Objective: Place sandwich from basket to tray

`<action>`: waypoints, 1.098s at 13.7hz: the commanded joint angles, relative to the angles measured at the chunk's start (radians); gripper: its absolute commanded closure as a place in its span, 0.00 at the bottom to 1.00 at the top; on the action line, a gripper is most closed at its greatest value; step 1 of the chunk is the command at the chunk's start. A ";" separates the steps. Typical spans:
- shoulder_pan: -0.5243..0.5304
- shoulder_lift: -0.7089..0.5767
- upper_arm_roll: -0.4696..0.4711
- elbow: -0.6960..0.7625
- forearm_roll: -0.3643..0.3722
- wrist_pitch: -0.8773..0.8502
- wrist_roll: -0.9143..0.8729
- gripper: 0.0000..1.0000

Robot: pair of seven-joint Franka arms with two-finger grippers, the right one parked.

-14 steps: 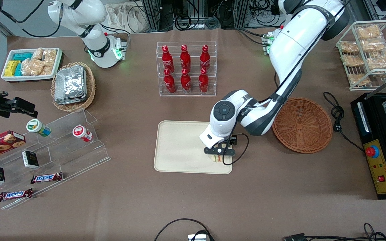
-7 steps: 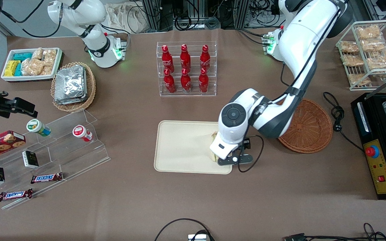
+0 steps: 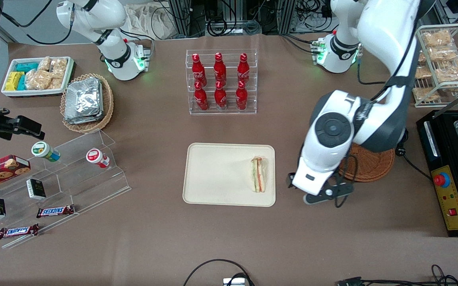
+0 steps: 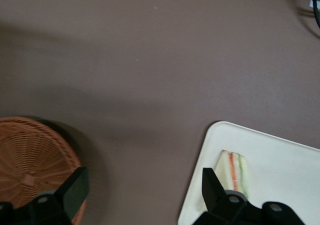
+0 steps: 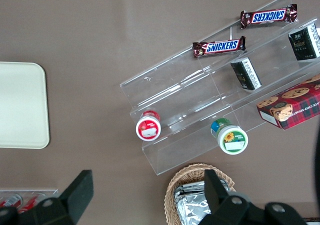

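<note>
The sandwich (image 3: 258,174) lies in the tray (image 3: 217,174), close to the tray edge that faces the basket. It is a pale wedge with orange, red and green layers, also seen as the sandwich (image 4: 232,170) on the tray (image 4: 280,152) from the wrist. My left gripper (image 3: 324,195) hangs open and empty above bare table between the tray and the reddish-brown basket (image 3: 372,165). In the wrist view the gripper (image 4: 145,190) has wide-apart fingers (image 4: 75,185) with only brown table between them. The basket (image 4: 30,157) looks empty; the arm covers much of it in the front view.
A clear rack of red bottles (image 3: 221,81) stands farther from the front camera than the tray. A black machine (image 3: 455,167), a coiled cable (image 3: 398,135) and a wire rack of snack packets (image 3: 439,63) sit toward the working arm's end. Acrylic steps with snacks (image 3: 54,182) lie toward the parked arm's end.
The gripper has let go of the sandwich on the tray, risen and swung off the tray toward the basket. The sandwich now lies uncovered.
</note>
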 commanded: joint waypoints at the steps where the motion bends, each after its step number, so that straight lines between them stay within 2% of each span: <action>1: -0.008 -0.064 0.079 -0.012 -0.070 -0.060 0.107 0.00; 4: -0.010 -0.114 0.176 -0.013 -0.133 -0.119 0.238 0.00; 8: -0.010 -0.147 0.242 -0.013 -0.144 -0.189 0.365 0.00; 15: -0.007 -0.206 0.285 -0.021 -0.141 -0.199 0.375 0.00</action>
